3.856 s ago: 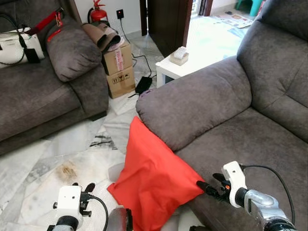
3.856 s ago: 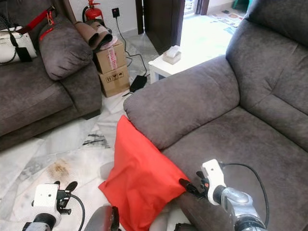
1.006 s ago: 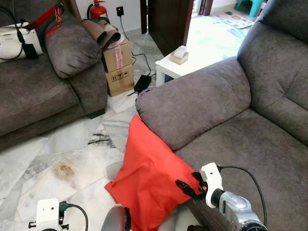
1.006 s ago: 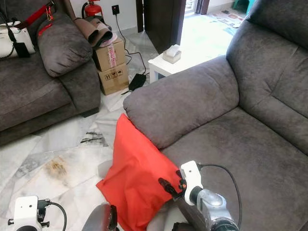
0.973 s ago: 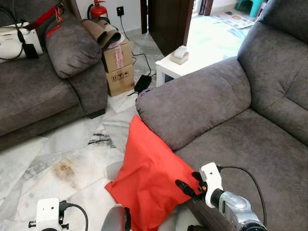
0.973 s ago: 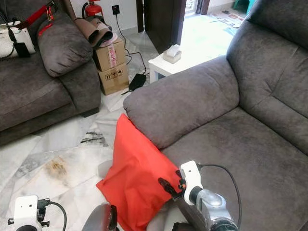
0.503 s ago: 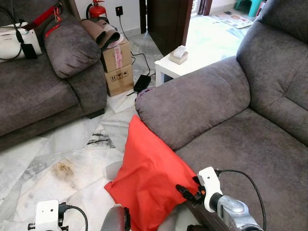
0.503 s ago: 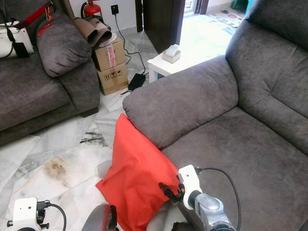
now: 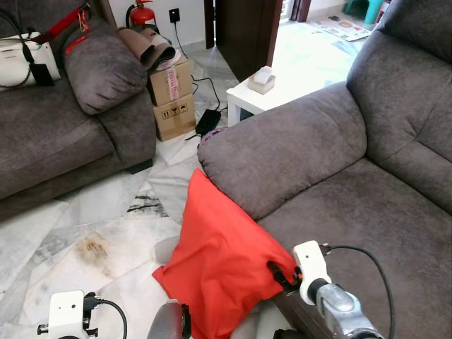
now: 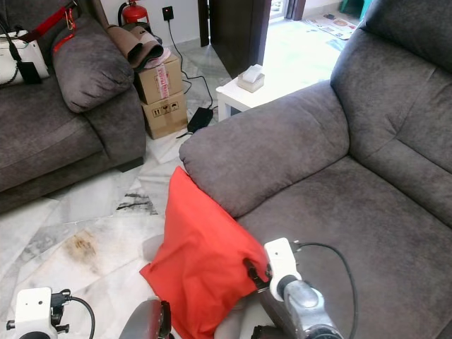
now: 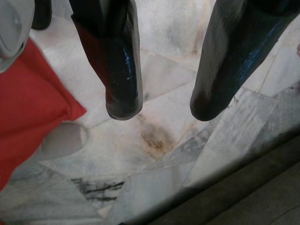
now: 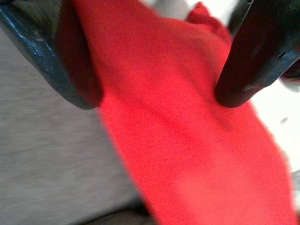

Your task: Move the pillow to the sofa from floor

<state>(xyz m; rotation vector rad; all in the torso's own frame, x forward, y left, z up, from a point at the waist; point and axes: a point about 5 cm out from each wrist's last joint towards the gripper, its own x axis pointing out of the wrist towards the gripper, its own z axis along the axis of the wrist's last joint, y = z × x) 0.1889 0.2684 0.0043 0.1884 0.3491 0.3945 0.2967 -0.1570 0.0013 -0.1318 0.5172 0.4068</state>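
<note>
Red pillow (image 9: 219,265) standing on the marble floor (image 9: 106,233), leaning against the front of the grey sofa (image 9: 339,183) below its armrest. Right end effector (image 9: 277,275) at the pillow's sofa-side edge, fingers spread, cloth between them; apparently not yet clamped. Grasping step: next, pinch the edge, then lift onto the seat. Left end effector (image 11: 161,101) idle, parted above the floor.
</note>
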